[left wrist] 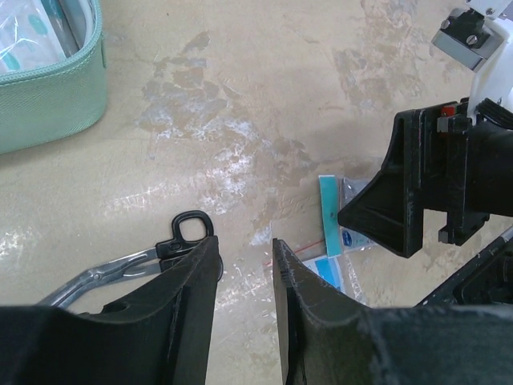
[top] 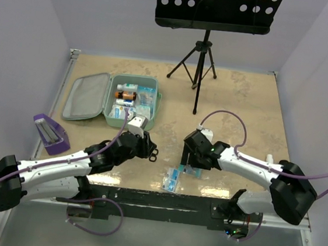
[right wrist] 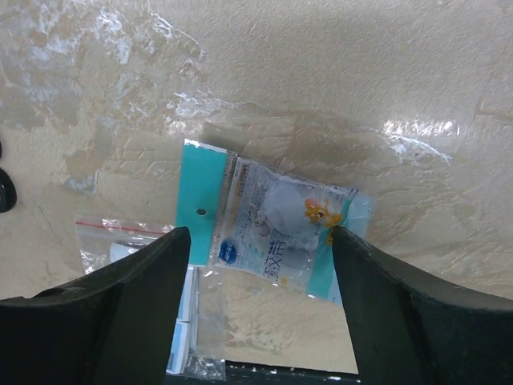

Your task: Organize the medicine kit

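Medicine kit, a mint-green rounded soft case (top: 86, 96), lies open on the beige mottled table (top: 242, 108), with its lid flat beside the filled tray. Nearer than the kit, the left gripper (left wrist: 244, 245) has a narrow empty gap between its jaws, just beside black-handled metal scissors (left wrist: 188, 228). Further right of the kit, the right gripper (right wrist: 260, 237) is wide open, with one finger on each side of a clear plastic sachet with a turquoise header (right wrist: 276, 228). It does not hold the sachet.

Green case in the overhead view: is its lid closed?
No, the green case lies open, its lid folded flat to the left and packets showing inside.
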{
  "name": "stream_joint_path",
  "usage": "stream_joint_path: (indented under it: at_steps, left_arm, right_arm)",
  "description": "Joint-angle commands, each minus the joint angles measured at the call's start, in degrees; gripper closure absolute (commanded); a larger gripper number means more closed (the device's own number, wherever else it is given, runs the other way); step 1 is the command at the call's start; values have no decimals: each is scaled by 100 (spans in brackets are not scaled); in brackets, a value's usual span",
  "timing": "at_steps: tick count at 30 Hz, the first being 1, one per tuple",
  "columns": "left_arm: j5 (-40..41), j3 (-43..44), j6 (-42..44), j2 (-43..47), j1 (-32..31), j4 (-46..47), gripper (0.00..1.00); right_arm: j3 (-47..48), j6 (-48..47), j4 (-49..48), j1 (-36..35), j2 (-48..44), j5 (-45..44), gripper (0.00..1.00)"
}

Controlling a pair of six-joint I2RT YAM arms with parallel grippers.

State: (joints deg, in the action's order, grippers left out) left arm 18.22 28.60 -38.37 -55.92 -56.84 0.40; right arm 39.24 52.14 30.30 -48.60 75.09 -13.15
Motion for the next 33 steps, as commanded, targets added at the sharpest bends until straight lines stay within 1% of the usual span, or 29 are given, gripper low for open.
stream_joint_path:
  at_steps: [1, 4, 6, 13, 16, 17, 18, 20, 23, 27, 33]
  left_arm:
    - [-38, -39, -48, 37, 41, 320, 62]
    - [-46, -39, -65, 29, 41, 320, 62]
    - [-55, -39, -74, 29, 41, 311, 62]
    - [24, 66, -144, 29, 33, 136, 62]
    - [225, 189, -127, 11, 33, -32, 62]
    - [330, 268, -127, 2, 50, -336, 62]
    - [419, 365, -109, 2, 41, -444, 62]
    - [620, 549, -101, 20, 59, -681, 62]
    - [806, 682, -109, 160, 68, -893, 62]
    - [903, 691, -57, 310, 85, -937, 62]
    - [929, 709, -144, 327, 85, -1095, 62]
  right_arm:
    - [22, 174, -103, -115, 348, 260, 28]
    - [241, 69, -366, -159, 594, 295, 33]
    - [460, -37, -586, -167, 866, 304, 34]
    - [1593, -528, -1307, -124, 2218, 24, 32]
    - [2191, -818, -1457, -36, 2851, -153, 31]
    - [2384, -898, -1475, -27, 2958, -249, 31]
    - [2543, -968, -1457, -27, 3046, -328, 31]
    - [2798, -1091, -1440, -27, 3047, -399, 30]
    - [2852, -1171, -1431, -36, 2732, -583, 26]
    - [2510, -1250, -1510, -27, 2405, -715, 22]
    - [2175, -1346, -1782, -27, 2264, -873, 23]
